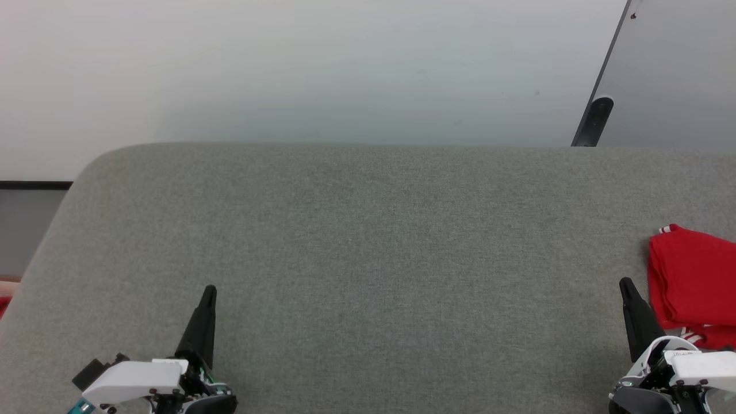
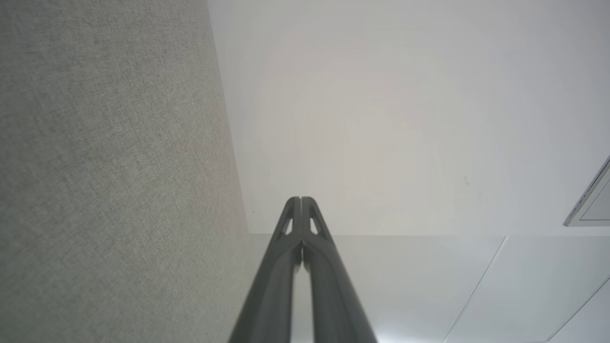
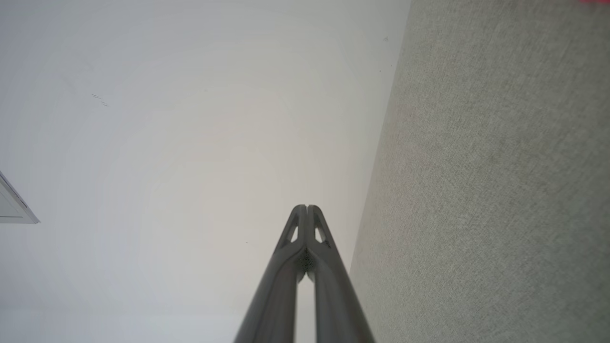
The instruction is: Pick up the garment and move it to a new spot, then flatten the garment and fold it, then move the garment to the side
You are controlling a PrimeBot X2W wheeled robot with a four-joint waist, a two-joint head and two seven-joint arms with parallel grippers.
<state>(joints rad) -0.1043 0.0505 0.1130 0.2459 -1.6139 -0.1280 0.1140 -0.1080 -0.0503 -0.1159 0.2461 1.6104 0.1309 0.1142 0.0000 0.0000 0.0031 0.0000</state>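
The garment (image 1: 693, 284) lies folded into a red stack at the right edge of the grey fabric surface (image 1: 368, 259), with a bit of white-and-red striped trim showing at its top corner and bottom edge. My right gripper (image 1: 625, 283) is shut and empty, its tip just left of the garment. In the right wrist view its tip (image 3: 307, 207) points past the surface's edge. My left gripper (image 1: 210, 289) stands shut and empty at the lower left, far from the garment. The left wrist view shows those fingers (image 2: 301, 199) pressed together.
A pale wall stands beyond the surface's far edge. A grey panel with a dark foot (image 1: 595, 121) stands at the back right. A dark strip (image 1: 34, 185) sits at the far left.
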